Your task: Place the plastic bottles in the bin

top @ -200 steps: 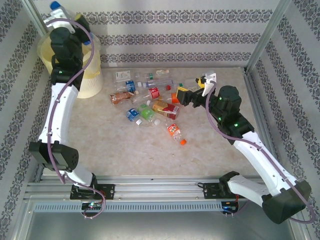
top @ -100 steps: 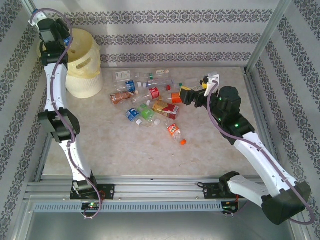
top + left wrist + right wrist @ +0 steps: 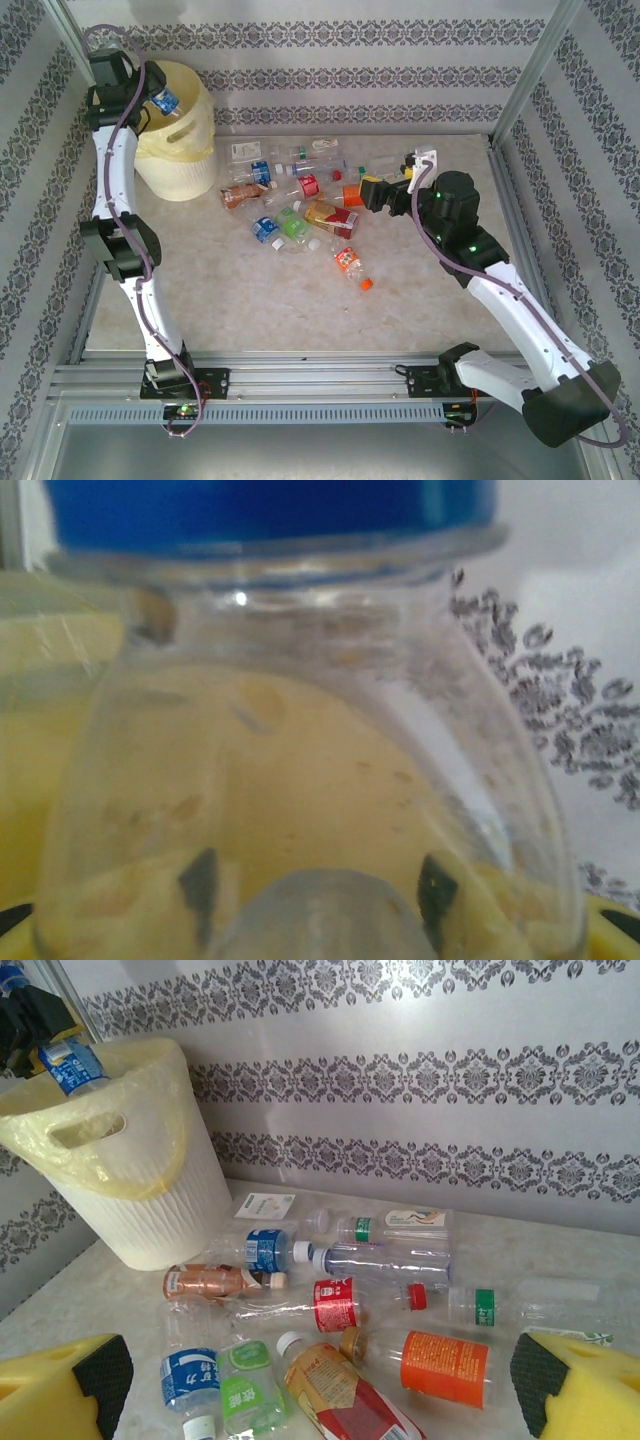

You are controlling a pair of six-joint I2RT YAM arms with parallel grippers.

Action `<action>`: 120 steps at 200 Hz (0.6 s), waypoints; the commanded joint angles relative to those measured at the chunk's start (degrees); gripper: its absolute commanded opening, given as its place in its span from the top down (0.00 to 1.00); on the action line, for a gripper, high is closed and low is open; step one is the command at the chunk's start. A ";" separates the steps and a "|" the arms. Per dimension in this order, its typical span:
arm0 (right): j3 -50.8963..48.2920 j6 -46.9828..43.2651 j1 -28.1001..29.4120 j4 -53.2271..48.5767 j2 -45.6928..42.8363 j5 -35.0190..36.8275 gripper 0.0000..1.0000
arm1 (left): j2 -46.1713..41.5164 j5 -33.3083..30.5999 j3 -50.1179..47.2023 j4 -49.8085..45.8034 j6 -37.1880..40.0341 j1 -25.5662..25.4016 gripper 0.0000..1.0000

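Observation:
My left gripper (image 3: 148, 92) is opening around a clear bottle with a blue label (image 3: 164, 101) and holds it tilted over the mouth of the cream-white bin (image 3: 185, 160). In the left wrist view that blue-labelled bottle (image 3: 300, 740) fills the frame in front of the yellow liner, with my black pads (image 3: 200, 880) on either side of it. My right gripper (image 3: 385, 187) stands open at the right edge of the pile of plastic bottles (image 3: 295, 200). In the right wrist view an orange-labelled bottle (image 3: 445, 1368), a red-labelled one (image 3: 335, 1305) and a green-labelled one (image 3: 245, 1390) lie ahead of my right gripper (image 3: 320, 1385).
One bottle with an orange cap (image 3: 350, 263) lies apart, nearer the arms. The patterned back wall (image 3: 350, 80) stands just behind the pile, and metal frame posts (image 3: 530, 75) mark the corners. The bin (image 3: 130, 1200) stands in the far left corner.
The left arm has come down at the bin and brought the blue-labelled bottle over its mouth. The right gripper has barely shifted beside the pile.

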 commanded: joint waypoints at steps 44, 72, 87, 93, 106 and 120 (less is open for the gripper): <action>1.51 0.73 -0.79 -0.56 2.13 -1.53 0.02 | 2.07 3.21 1.73 -2.21 -0.11 -2.66 0.27; -0.51 4.18 -1.40 0.77 2.68 0.51 0.02 | 3.33 6.99 2.70 0.01 0.98 -2.66 0.16; -1.86 6.60 -1.84 0.78 3.18 1.87 0.02 | 3.37 8.96 3.69 0.41 1.96 -2.64 0.11; -2.41 7.44 -1.98 0.34 3.31 2.83 0.02 | 3.31 9.64 4.11 0.33 2.41 -2.66 0.10; -3.86 9.00 -2.41 -0.56 3.61 4.88 0.02 | 3.19 10.74 5.15 -0.36 3.57 -2.71 0.09; -5.46 10.19 -2.97 -1.66 3.82 5.60 0.02 | 2.72 11.88 5.94 -1.54 5.16 -2.75 0.08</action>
